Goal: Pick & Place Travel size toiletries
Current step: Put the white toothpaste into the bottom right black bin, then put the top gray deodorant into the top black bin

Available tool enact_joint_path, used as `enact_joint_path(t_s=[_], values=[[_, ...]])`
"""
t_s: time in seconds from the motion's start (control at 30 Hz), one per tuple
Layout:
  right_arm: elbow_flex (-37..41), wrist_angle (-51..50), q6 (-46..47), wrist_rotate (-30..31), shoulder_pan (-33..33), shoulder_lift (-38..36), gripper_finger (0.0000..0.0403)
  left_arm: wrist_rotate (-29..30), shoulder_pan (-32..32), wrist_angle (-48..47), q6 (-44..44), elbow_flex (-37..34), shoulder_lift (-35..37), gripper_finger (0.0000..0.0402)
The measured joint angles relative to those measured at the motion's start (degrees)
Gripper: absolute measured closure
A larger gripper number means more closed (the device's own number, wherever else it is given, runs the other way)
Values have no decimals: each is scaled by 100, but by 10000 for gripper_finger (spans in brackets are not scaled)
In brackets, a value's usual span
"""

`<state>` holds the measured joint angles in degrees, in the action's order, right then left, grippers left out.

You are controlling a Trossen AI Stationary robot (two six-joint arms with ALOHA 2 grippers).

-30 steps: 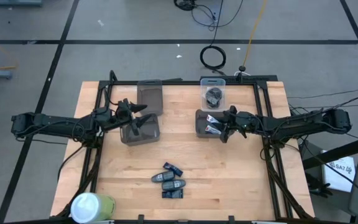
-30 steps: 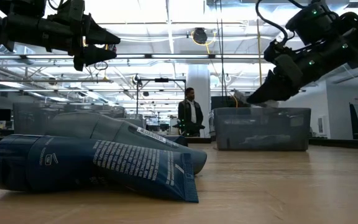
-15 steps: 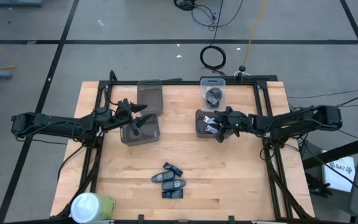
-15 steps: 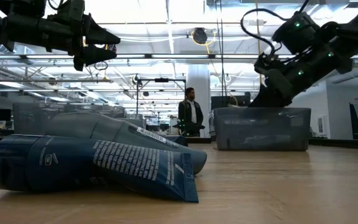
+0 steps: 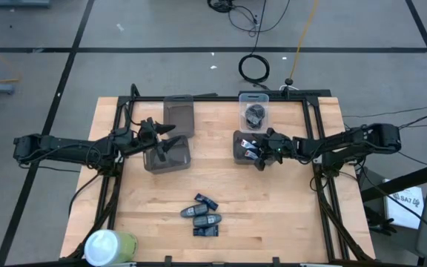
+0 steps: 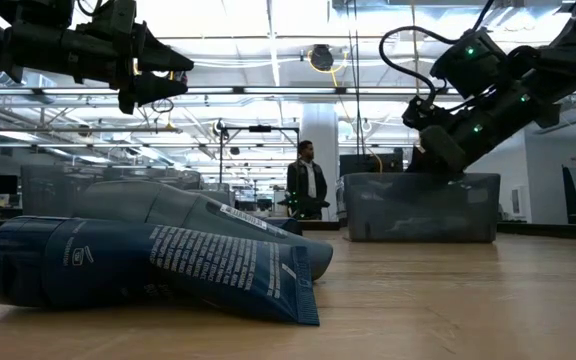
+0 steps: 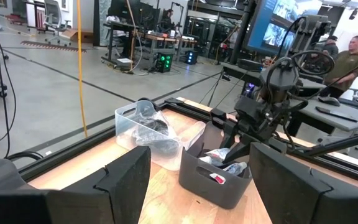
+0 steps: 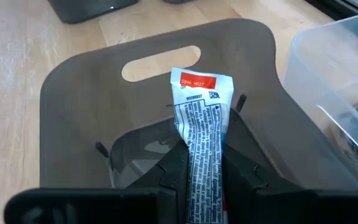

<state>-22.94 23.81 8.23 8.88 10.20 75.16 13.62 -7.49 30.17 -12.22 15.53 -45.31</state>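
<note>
White tube [image 8: 199,127] with a red end, gripped lengthwise between the right gripper's [image 8: 202,163] fingers, points forward over the grey bin [image 8: 73,112]. Left gripper [image 5: 167,134] hovers open.

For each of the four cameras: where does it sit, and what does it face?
High: overhead, facing down; both arms.
Low: table height, facing dark tubes; both arms overhead.
Left wrist: faces the grey bin and right arm; open left gripper.
Right wrist: looks into that bin; right gripper holds a white tube.
</note>
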Motion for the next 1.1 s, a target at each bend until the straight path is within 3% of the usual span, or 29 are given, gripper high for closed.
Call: enact_joint_path(t_s=[0.17, 0.6, 0.8, 1.1], values=[[0, -4, -59, 0, 0, 0, 333, 1, 0, 0, 1, 0, -1, 131], [0, 107, -18, 2, 0, -2, 232, -1, 0, 0, -1, 0, 1, 131], [0, 224, -14, -2, -2, -182, 223, -1, 0, 2, 1, 0, 1, 131], [0, -232, 8, -20, -17, -1146, 235, -1, 2, 0, 0, 0, -1, 131]])
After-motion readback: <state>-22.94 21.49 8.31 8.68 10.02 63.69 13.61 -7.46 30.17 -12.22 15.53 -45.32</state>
